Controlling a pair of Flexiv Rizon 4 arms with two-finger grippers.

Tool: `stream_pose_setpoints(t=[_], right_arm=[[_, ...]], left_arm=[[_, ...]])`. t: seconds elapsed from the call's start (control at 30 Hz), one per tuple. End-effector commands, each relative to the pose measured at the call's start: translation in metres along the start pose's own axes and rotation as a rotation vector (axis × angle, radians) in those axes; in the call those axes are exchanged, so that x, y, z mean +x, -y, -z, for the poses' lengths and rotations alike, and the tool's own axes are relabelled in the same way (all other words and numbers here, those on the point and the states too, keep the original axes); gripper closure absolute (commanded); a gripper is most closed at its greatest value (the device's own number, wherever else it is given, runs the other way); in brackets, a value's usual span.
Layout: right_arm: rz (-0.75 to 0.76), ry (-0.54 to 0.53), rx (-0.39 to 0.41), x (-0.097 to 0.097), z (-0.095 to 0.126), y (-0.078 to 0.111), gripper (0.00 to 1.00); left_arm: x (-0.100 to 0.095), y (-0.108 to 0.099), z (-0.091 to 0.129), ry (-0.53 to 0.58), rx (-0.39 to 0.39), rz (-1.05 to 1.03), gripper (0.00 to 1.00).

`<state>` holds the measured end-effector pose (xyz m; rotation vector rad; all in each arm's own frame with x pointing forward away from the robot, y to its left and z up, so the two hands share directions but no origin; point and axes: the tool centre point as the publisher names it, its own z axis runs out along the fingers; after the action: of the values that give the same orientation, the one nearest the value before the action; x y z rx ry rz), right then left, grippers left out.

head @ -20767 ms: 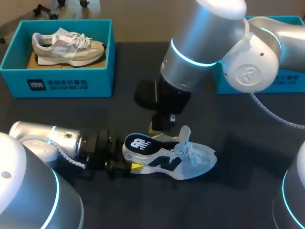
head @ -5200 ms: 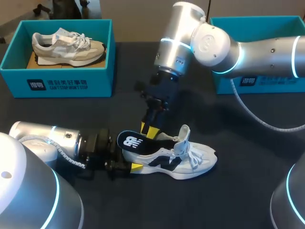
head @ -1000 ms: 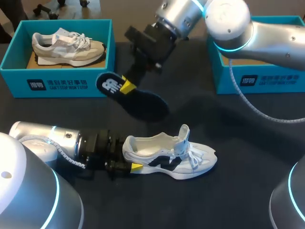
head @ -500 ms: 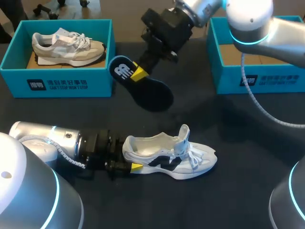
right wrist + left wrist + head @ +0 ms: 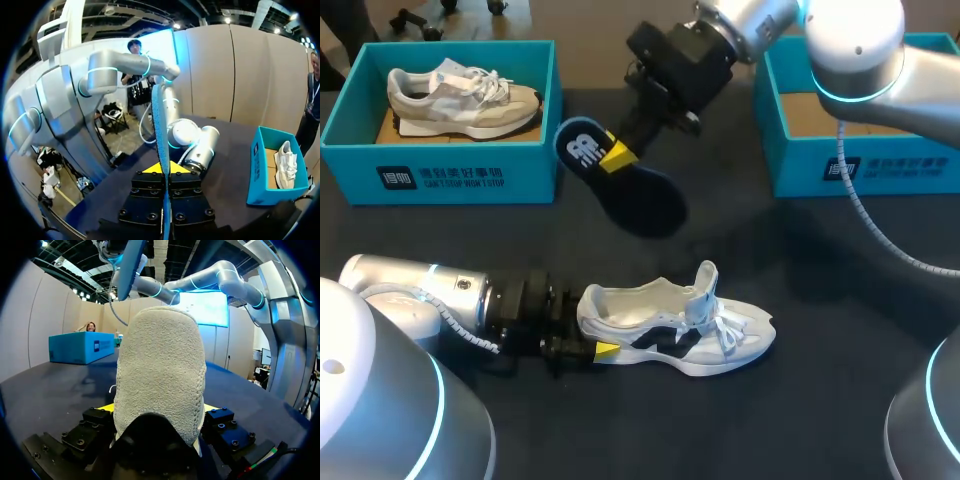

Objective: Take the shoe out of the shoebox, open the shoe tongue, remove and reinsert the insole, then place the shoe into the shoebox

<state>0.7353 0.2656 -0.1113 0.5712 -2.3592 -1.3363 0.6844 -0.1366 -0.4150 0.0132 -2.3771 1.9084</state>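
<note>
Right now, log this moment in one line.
step: insole out | right gripper: shut on insole, above table | left gripper: shut on shoe heel | shoe: on table, tongue up

Two shoes (image 5: 677,335) (image 5: 460,95), two boxes (image 5: 440,172) (image 5: 865,165) and one insole (image 5: 625,192) are counted; two arms (image 5: 420,295) (image 5: 880,55) and two grippers (image 5: 600,352) (image 5: 617,155) are also seen.

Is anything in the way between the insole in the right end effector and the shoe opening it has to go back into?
Nothing visible does. The insole, pinched by the right end effector, hangs over bare table, apart from the shoe. The shoe's opening faces up with the tongue raised. The left end effector grips only the heel.
</note>
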Motion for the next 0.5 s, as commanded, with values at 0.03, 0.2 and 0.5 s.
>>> stream_pose_setpoints(t=[0.03,0.2,0.5], right_arm=[[-0.009,0.016,-0.03,0.01,0.017,-0.001,1.0],[-0.023,0.052,-0.087,0.022,0.032,-0.009,1.0],[-0.05,0.117,-0.134,0.049,0.044,-0.026,1.0]], left_arm=[[0.0,0.0,-0.001,0.004,-0.002,0.0,1.0],[0.0,0.0,-0.001,0.004,-0.002,0.0,1.0],[0.0,0.0,-0.001,0.004,-0.002,0.0,1.0]])
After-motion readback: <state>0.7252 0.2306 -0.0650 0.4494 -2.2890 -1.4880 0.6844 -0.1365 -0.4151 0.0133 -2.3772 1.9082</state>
